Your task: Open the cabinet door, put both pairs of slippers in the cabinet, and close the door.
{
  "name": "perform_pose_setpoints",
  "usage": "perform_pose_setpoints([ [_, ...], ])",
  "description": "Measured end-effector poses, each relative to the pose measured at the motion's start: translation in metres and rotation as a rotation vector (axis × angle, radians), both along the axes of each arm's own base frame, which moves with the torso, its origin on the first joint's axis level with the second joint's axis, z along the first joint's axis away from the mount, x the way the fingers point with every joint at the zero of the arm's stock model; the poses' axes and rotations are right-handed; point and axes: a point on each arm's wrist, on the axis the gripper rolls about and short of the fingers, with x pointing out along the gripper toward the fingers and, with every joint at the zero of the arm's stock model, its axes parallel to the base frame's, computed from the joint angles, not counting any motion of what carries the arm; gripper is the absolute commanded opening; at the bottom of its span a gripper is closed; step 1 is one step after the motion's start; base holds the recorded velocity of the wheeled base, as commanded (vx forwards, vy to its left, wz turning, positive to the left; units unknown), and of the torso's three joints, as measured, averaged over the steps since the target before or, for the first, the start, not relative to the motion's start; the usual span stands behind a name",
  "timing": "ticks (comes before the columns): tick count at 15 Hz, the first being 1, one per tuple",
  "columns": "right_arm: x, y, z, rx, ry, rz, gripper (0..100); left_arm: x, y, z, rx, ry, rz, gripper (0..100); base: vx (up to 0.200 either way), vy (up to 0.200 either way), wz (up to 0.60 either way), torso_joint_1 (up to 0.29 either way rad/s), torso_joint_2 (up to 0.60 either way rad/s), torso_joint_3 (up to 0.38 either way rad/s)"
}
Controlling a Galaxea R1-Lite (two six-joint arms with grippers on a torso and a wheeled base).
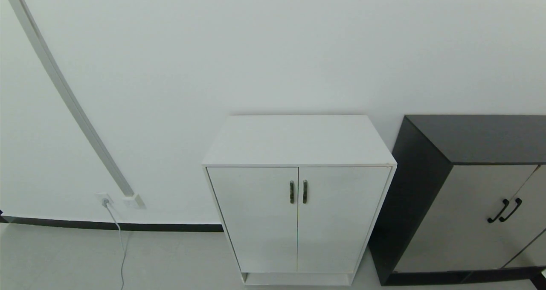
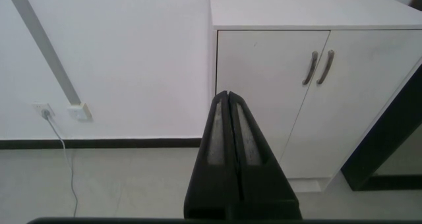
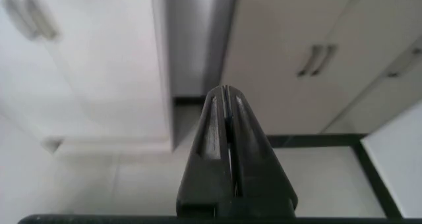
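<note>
White wall (image 1: pixel 256 47) backs the shut white cabinet (image 1: pixel 298 140), just beside a black cabinet (image 1: pixel 469 140). Its stiff, light doors (image 1: pixel 256 217) should swing if taken by the upright handles (image 1: pixel 292 192) at the middle seam. Left pincer (image 2: pixel 228 99) and right pincer (image 3: pixel 226 92) are pressed together, empty.

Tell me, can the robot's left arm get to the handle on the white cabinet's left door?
Probably yes. Nothing stands between the left end effector and the left door handle on the white cabinet. It is shut, though, and apart from the handle, so it must open first.
</note>
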Motion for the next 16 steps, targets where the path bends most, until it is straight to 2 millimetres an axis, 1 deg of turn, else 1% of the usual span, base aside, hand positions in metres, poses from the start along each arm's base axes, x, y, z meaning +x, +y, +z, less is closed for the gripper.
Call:
perform_pose_setpoints([
  [2, -0.0022, 0.0013, -0.0006, 0.013, -0.033, 0.006, 0, 0.0000, 0.0000, 0.0000, 0.000, 0.000, 0.000, 0, 0.000, 0.000, 0.00, 0.000, 0.00, 0.000],
  [3, -0.0023, 0.0027, -0.0027, 0.039, -0.040, 0.060, 0, 0.0000, 0.0000, 0.0000, 0.000, 0.000, 0.000, 0, 0.000, 0.000, 0.00, 0.000, 0.00, 0.000],
  [5, -0.0026, 0.0019, -0.0055, 0.093, -0.051, 0.093, 0, 0.0000, 0.0000, 0.0000, 0.000, 0.000, -0.001, 0, 0.000, 0.000, 0.00, 0.000, 0.00, 0.000],
  [7, -0.0029, 0.0015, -0.0067, 0.100, -0.054, 0.103, 0, 0.0000, 0.0000, 0.0000, 0.000, 0.000, -0.001, 0, 0.000, 0.000, 0.00, 0.000, 0.00, 0.000],
  [10, -0.0042, -0.0002, -0.0072, 0.107, -0.062, 0.214, 0, 0.0000, 0.0000, 0.0000, 0.000, 0.000, -0.001, 0, 0.000, 0.000, 0.00, 0.000, 0.00, 0.000],
  [11, -0.0048, -0.0004, -0.0074, 0.107, -0.069, 0.222, 0, 0.0000, 0.0000, 0.0000, 0.000, 0.000, -0.001, 0, 0.000, 0.000, 0.00, 0.000, 0.00, 0.000],
  [12, -0.0062, -0.0005, -0.0077, 0.107, -0.088, 0.214, 0, 0.0000, 0.0000, -0.0001, 0.000, 0.001, -0.001, 0, 0.000, 0.000, 0.00, 0.000, 0.00, 0.000],
  [13, -0.0077, -0.0013, -0.0080, 0.105, -0.112, 0.168, 0, 0.0000, 0.0000, -0.0001, 0.000, 0.001, -0.001, 0, 0.000, 0.000, 0.00, 0.000, 0.00, 0.000],
  [14, -0.0086, -0.0020, -0.0080, 0.132, -0.131, 0.120, 0, 0.0000, 0.0000, 0.0000, 0.000, 0.000, -0.001, 0, 0.000, 0.000, 0.00, 0.000, 0.00, 0.000],
  [16, -0.0096, -0.0024, -0.0084, 0.171, -0.153, 0.089, 0, 0.0000, 0.0000, -0.0001, 0.000, 0.001, -0.001, 0, 0.000, 0.000, 0.00, 0.000, 0.00, 0.000],
])
